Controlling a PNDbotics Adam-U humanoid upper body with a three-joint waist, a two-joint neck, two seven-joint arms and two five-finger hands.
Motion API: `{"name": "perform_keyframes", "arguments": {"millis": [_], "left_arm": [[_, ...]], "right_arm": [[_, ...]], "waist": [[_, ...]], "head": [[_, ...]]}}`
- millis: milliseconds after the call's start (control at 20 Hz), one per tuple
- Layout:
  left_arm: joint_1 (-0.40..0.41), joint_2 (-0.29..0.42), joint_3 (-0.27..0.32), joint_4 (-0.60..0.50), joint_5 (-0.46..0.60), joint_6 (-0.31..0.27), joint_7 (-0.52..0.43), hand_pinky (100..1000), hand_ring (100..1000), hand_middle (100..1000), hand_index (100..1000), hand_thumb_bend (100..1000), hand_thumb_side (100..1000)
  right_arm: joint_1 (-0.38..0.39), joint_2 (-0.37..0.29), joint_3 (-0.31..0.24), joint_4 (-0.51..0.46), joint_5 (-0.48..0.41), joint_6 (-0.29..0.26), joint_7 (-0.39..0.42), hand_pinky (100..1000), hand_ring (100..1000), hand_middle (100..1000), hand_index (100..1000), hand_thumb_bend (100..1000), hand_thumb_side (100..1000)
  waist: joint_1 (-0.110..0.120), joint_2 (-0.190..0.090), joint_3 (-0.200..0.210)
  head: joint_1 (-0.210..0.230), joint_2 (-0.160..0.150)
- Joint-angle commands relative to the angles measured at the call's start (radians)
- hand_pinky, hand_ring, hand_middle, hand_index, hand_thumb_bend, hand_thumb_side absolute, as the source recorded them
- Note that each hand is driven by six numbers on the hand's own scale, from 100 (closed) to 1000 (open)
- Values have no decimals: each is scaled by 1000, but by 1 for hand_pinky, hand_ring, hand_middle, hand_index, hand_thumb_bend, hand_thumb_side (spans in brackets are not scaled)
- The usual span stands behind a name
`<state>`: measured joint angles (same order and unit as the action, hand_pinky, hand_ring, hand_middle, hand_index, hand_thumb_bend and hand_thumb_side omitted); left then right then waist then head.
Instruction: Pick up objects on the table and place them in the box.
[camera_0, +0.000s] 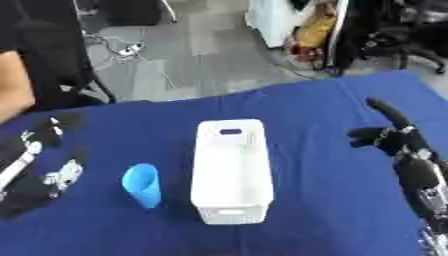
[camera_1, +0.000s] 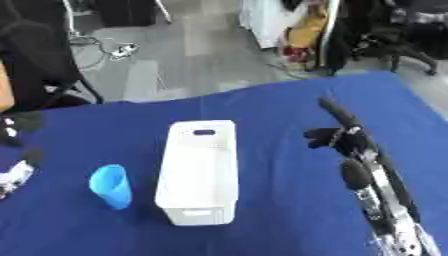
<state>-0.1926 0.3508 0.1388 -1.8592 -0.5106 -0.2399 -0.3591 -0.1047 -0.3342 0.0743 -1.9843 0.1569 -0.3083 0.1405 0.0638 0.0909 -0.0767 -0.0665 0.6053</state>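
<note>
1. Cup (camera_0: 142, 185), blue, is found standing on the blue surface (camera_0: 324, 110), just to the left of the white box (camera_0: 231, 170) and apart from it. It is judged to be the object to be picked up; nothing can be made out inside the box.

2. Right hand (camera_0: 389, 132) is seen raised over the surface, well to the right of the box. Its fingers are spread, one extended upward, and nothing is held.

3. Left hand (camera_0: 39, 150) is seen at the left edge of the left eye view, near the cup. Its fingers are apart.

4. The step in hand is judged to be the approach to the cup. The left hand is the better placed, since the box stands between the right hand and the cup.

5. It is advised that the cup be approached from its open left side, so that the box wall is not struck.

6. The fingers should be closed around the cup body rather than its rim, as a standing cup may tip when nudged.

7. The cup should be lifted clear of the box rim before it is carried across and released inside.
</note>
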Motion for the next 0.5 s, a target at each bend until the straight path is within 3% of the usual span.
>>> {"name": "perform_keyframes", "arguments": {"millis": [50,250,500], "left_arm": [[21,-49,33,-48,204,-35,65,697,829,959,913,986,867],[45,-72,70,-88,365,-50,171,684,821,951,908,1000,838],[55,-72,68,-88,413,-59,190,691,832,963,914,1000,844]], "right_arm": [[-5,-11,-6,-16,4,0,-1,671,735,981,1000,515,1000],[1,-10,-7,-16,8,1,-1,671,735,981,1000,514,1000],[-1,-11,-7,-16,6,0,-2,672,735,980,1000,515,1000]], "waist": [[-4,-9,11],[-4,-12,19],[-6,-15,18]], "head": [[20,11],[19,17],[3,11]]}}
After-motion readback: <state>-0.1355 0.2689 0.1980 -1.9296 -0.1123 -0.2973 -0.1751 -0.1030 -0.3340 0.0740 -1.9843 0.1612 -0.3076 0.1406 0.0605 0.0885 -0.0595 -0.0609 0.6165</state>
